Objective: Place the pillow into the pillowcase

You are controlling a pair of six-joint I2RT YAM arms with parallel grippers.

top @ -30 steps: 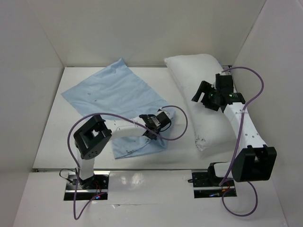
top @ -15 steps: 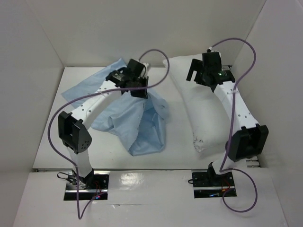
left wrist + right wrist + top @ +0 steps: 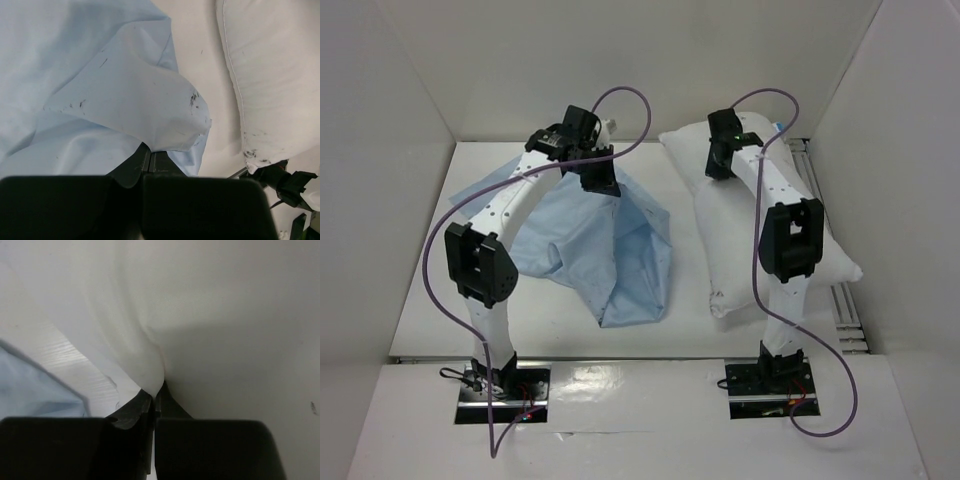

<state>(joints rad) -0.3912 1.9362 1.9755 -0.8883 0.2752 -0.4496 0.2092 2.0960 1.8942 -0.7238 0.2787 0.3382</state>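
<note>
Clenched tight, the right gripper [image 3: 717, 166] pinched a fold of the pillow [image 3: 718, 225] at its far end — white fabric bunched up into the closed jaws. That pillow lay lengthwise on the table [image 3: 420, 280], plump, with dark smudges at its near corner. Left of the pillow hung the pillowcase [image 3: 620, 250], lifted into a tent, its lower end resting on the table just beside the pillow. The left gripper [image 3: 599, 180] was shut on the pillowcase's peak, level with the pillow's far end.
</note>
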